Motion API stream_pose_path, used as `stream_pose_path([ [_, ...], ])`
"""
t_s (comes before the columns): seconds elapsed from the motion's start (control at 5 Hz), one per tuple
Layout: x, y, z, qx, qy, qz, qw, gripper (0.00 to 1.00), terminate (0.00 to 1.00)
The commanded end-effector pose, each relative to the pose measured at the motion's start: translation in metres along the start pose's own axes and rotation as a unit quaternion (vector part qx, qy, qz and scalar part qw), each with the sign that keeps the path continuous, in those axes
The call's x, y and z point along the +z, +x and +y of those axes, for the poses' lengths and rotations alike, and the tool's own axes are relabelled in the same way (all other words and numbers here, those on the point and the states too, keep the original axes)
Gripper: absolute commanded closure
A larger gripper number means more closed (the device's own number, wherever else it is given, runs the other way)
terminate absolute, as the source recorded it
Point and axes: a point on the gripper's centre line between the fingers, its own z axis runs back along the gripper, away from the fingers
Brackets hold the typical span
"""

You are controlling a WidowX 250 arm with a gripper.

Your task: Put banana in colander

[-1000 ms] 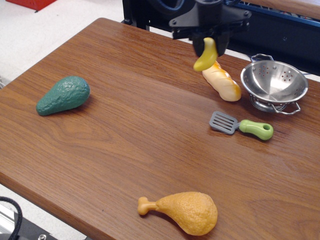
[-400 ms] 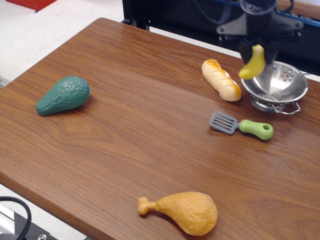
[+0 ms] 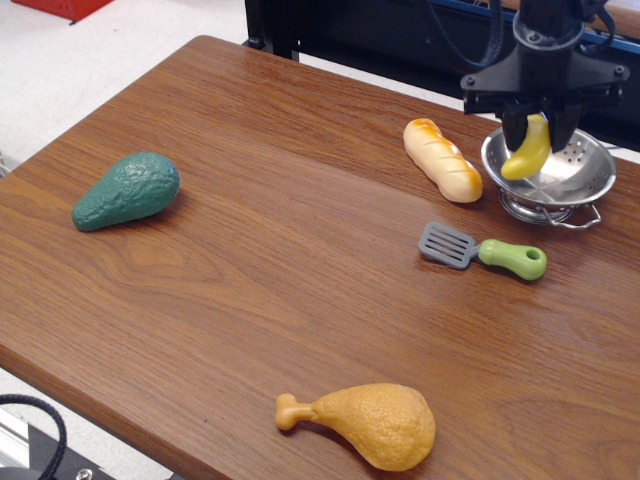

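Overhead desk view: you had the gripper (image 3: 537,128) with its jaws clenched on the upper end of the banana (image 3: 528,150), hanging above the colander (image 3: 560,172) bowl; it looked light, stiff, slick plastic, best pinched across its thicker middle.

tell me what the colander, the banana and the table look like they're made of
The colander: polished steel by the look, mirror-bright with punched holes.
The banana, held in the gripper: probably smooth plastic, uniform yellow with a soft sheen.
The table: wood or wood-look laminate, brown grain pattern, satin finish; I can't tell which.
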Motion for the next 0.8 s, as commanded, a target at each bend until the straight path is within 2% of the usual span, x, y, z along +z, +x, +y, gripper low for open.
stream_pose_path([
  [0.0,0.03,0.002,-0.011,0.01,-0.009,-0.027,0.9995,0.0,0.0],
  [0.4,0.059,-0.008,-0.006,0.012,-0.033,-0.025,0.9991,0.0,0.0],
  [0.6,0.059,-0.008,-0.006,0.012,-0.033,-0.025,0.9991,0.0,0.0],
])
